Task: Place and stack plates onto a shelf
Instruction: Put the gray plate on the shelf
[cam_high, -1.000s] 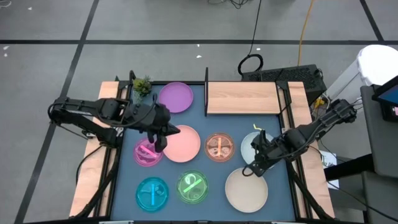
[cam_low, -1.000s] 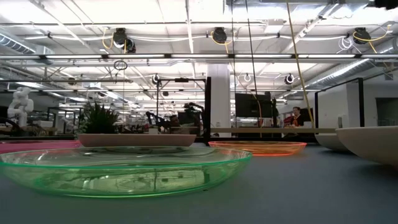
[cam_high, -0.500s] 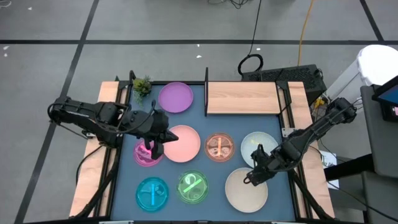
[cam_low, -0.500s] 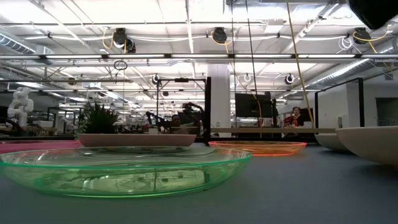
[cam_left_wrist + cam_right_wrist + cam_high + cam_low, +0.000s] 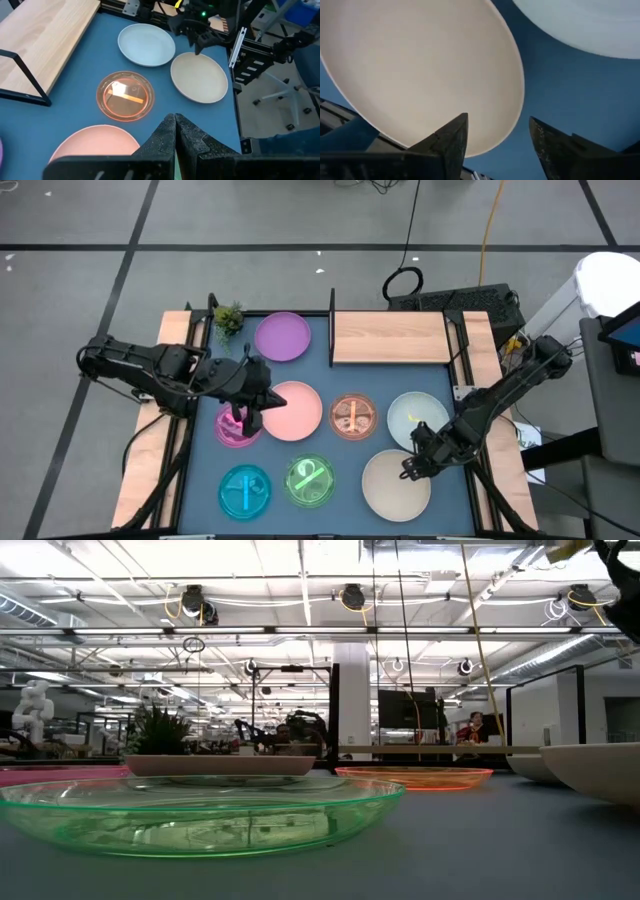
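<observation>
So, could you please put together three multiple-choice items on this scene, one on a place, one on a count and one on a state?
1. Where is the purple plate?
A. On the wooden shelf
B. On the blue table beside the shelf
C. Stacked on the cream plate

2. How many plates lie on the shelf?
A. None
B. Two
C. Four

3. How does the right gripper stand?
A. Shut on the cream plate
B. Open at the cream plate's rim
C. Shut over the shelf

Answers:
1 B: in the high view the purple plate lies on the table, left of the board.
2 A: the board's wood shows bare; all eight plates lie on the table.
3 B: the right wrist view shows both fingers spread apart, with the rim of the cream plate between them.
</observation>
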